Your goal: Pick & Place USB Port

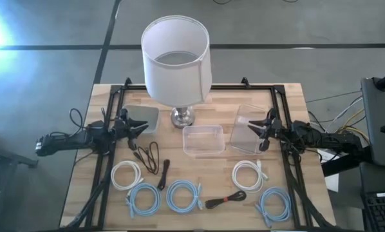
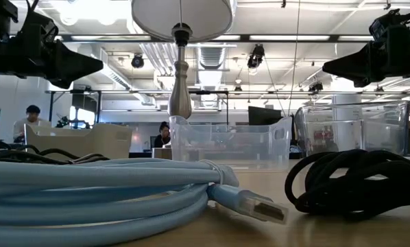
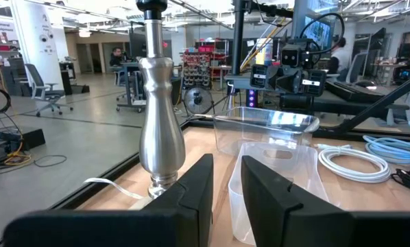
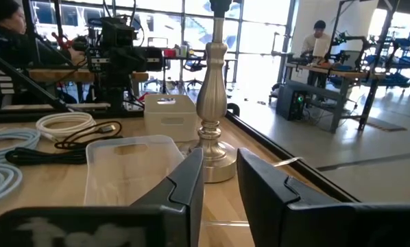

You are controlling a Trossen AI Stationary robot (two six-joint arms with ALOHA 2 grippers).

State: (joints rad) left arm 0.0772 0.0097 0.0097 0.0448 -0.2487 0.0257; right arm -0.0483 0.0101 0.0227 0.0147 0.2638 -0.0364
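Observation:
Several coiled cables lie flat along the table's near side: white coils (image 1: 126, 174) (image 1: 248, 175), blue coils (image 1: 143, 198) (image 1: 183, 196) (image 1: 275, 205), a thin black cable (image 1: 147, 154), a short black piece (image 1: 163, 174) and a bundled black cable (image 1: 226, 200). In the low view a blue cable's plug (image 2: 260, 204) rests on the wood. A clear bin (image 1: 203, 140) stands at mid-table. My left gripper (image 1: 143, 127) (image 3: 227, 185) hovers left of the lamp, open by a narrow gap. My right gripper (image 1: 258, 129) (image 4: 220, 182) hovers on the lamp's right, also narrowly open. Both hold nothing.
A lamp with a white shade (image 1: 176, 58) and metal base (image 1: 182, 117) stands at the table's far middle. A grey box (image 1: 141, 118) sits under the left gripper's side, a second clear bin (image 1: 249, 129) below the right gripper. A black frame (image 1: 109, 161) borders the table. People sit far behind.

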